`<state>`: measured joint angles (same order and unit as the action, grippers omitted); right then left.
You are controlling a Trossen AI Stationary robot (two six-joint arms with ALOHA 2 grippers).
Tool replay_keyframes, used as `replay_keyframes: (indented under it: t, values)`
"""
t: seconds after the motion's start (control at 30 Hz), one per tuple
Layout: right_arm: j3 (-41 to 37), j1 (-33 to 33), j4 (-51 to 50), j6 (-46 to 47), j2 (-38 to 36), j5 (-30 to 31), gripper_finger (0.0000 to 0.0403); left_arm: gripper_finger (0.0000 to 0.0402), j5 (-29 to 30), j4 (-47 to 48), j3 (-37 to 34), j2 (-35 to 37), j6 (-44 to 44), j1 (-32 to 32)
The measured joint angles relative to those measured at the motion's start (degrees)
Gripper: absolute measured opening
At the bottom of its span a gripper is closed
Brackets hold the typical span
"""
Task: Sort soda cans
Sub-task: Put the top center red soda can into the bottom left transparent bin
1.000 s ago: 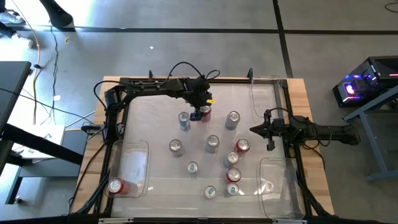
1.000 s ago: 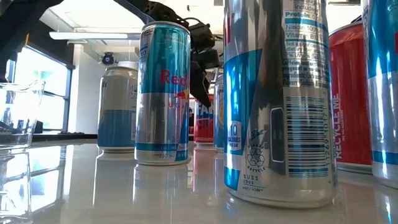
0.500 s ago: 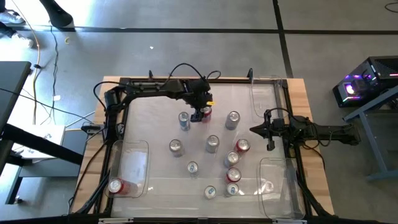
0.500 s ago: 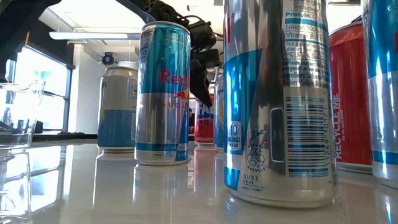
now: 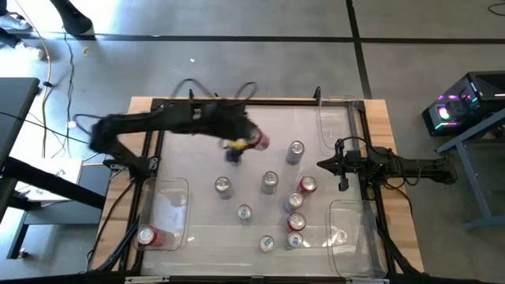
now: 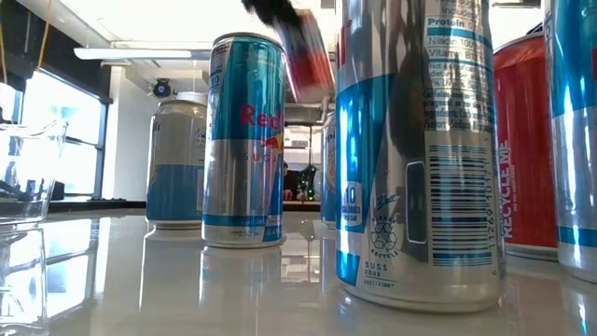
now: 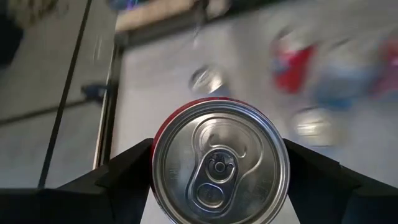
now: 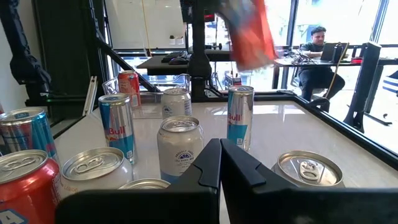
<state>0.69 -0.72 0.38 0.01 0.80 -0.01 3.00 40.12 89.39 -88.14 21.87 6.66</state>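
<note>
Gripping a red can (image 7: 221,162) between both fingers, my left claw (image 5: 237,144) is carrying it lifted above the table (image 5: 197,134), over the far side. I'm keeping my right claw (image 5: 322,164) shut, waiting beside the standing cans (image 5: 269,182).

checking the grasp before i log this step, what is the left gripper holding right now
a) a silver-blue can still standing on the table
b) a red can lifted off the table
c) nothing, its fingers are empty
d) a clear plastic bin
b: in the left wrist view the left gripper has a finger on each side of a red can, and the low view shows that can in the air above the standing cans.
</note>
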Motion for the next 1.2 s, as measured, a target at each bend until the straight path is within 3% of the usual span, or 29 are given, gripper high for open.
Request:
replay_keyframes:
  t: [0.2, 0.3, 0.5, 0.77, 1.2]
  values:
    - [0.0, 0.0, 0.0, 0.0, 0.0, 0.0, 0.0000, 0.0293, -0.2, 12.4, 0.0, 11.6, -8.8, -12.5]
    - [0.0, 0.0, 0.0, 0.0, 0.0, 0.0, 0.0000, 0.0293, 4.6, 18.3, 0.0, 14.1, -19.8, -21.7]
    - [0.0, 0.0, 0.0, 0.0, 0.0, 0.0, 0.0000, 0.0293, 15.2, 32.1, 0.0, 11.8, -43.6, -40.4]
    - [0.0, 0.0, 0.0, 0.0, 0.0, 0.0, 0.0000, 0.0293, 18.5, 47.6, -0.7, 8.2, -73.7, -55.7]
    - [0.0, 0.0, 0.0, 0.0, 0.0, 0.0, 0.0000, 0.0293, 21.6, 36.1, -16.2, 8.4, -101.1, -72.0]
